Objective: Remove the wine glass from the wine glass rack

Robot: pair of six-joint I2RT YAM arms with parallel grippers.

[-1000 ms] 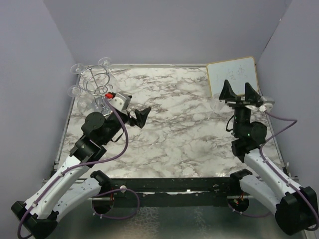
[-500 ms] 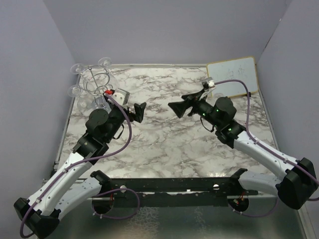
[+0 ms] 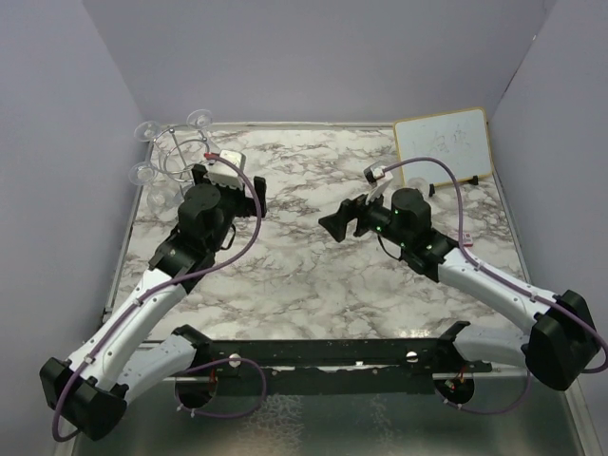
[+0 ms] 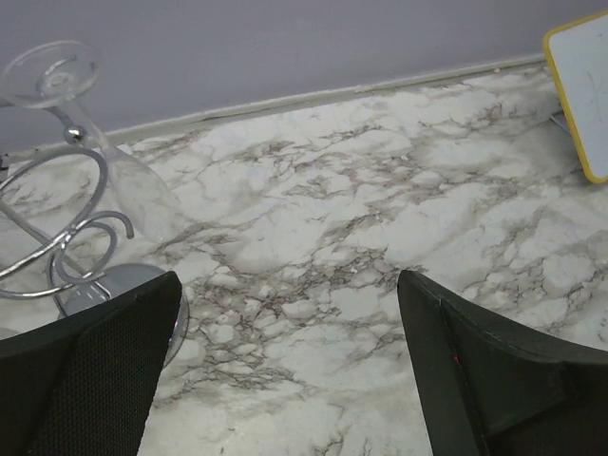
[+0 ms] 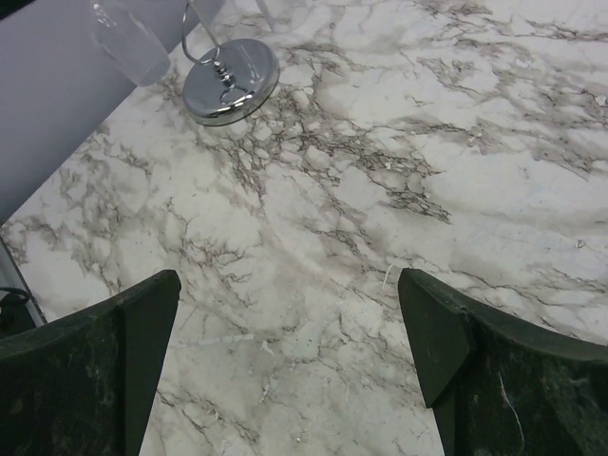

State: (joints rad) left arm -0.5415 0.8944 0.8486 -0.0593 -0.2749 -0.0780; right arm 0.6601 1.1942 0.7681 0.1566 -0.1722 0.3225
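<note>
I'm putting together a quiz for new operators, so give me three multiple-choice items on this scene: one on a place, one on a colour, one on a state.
1. Where on the table does the wine glass rack stand?
A. far left corner
B. far right corner
C. centre

2. What colour is the frame of the whiteboard?
A. red
B. yellow
C. green

3. How is the left hand?
A. shut on the whiteboard
B. shut on the rack's post
C. open, holding nothing

Answers: 1 A, the top view shows the rack in the far left corner. 2 B, a yellow edge rims the board. 3 C, the left wrist view shows its fingers wide apart with only marble between them.
</note>
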